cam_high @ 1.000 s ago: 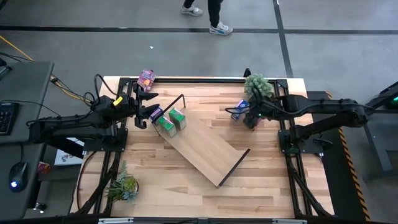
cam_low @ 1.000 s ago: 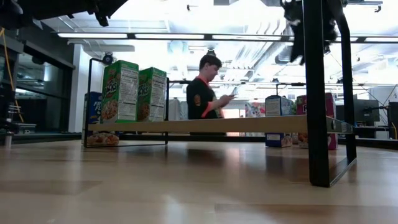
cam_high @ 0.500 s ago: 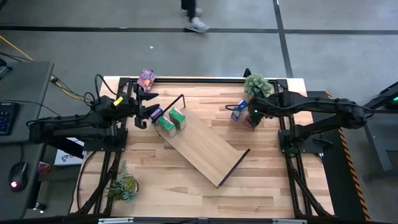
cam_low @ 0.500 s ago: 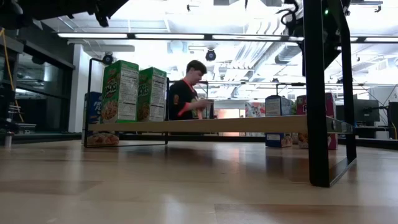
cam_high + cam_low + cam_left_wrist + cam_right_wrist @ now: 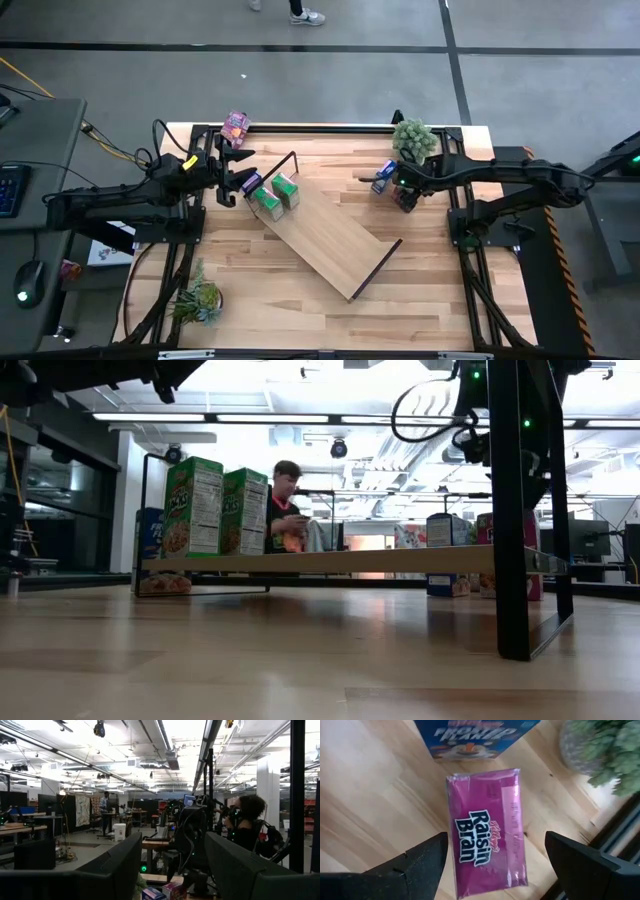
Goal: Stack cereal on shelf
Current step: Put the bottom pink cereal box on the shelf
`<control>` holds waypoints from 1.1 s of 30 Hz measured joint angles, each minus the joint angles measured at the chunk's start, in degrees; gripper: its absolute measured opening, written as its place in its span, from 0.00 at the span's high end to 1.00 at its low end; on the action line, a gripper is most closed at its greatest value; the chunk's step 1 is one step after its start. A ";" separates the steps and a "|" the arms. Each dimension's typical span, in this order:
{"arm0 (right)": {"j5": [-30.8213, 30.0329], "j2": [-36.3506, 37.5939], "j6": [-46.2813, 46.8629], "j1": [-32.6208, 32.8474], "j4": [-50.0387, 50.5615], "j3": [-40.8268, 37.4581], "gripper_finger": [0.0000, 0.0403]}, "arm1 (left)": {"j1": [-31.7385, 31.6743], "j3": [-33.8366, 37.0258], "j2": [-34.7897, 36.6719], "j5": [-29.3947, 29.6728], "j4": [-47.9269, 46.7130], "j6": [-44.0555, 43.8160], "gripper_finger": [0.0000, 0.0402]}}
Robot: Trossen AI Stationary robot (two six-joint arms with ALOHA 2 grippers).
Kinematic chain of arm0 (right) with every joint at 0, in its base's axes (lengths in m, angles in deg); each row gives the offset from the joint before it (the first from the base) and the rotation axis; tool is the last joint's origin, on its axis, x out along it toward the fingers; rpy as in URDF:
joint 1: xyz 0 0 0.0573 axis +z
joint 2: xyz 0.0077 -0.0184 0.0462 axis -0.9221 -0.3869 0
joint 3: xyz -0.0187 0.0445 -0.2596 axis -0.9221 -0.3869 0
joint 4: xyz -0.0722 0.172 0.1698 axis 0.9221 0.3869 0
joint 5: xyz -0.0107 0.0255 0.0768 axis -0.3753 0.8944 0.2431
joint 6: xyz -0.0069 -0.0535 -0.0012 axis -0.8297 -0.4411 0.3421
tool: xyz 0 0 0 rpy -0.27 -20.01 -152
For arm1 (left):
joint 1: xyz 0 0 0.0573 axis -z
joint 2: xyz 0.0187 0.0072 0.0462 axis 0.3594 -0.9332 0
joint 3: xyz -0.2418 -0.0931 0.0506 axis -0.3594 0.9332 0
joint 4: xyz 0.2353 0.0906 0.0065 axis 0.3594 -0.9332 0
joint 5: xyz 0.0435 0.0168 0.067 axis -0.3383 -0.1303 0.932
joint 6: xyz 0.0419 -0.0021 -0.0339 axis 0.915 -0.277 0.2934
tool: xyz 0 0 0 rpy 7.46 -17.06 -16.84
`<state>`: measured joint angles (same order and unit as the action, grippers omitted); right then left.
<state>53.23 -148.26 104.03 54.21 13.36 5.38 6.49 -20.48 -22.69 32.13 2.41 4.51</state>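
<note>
Cereal boxes are sitting in several spots: two green ones (image 5: 276, 194) on the shelf (image 5: 330, 240), and a purple box (image 5: 487, 832) standing upright beside a blue box (image 5: 470, 735) near the plant (image 5: 415, 137). The right gripper (image 5: 495, 865) is hovering spread over the purple box (nothing held). Descending off-centre could be nudging it aside. The left gripper (image 5: 237, 170) is waiting open by the shelf's end.

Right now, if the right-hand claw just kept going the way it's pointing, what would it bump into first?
Most likely the magenta Raisin Bran box: the right gripper points down at it, open, one finger on either side. Their distance apart is unclear.
</note>
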 joint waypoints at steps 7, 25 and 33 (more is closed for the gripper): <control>2.42 0.00 -3.35 -0.24 -5.21 -3.20 0.19 | 0.00 0.00 0.01 -0.04 0.00 0.03 0.48; 2.69 0.00 -4.83 -0.25 -5.36 -3.64 0.47 | -0.02 0.00 0.01 -0.04 -0.02 0.05 0.48; 3.90 0.02 -4.84 -0.21 -0.15 3.81 0.61 | -0.02 0.00 0.01 -0.04 0.09 0.05 0.48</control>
<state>57.13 -148.24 99.19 54.00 13.21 9.20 6.47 -20.48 -22.68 32.09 2.49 4.56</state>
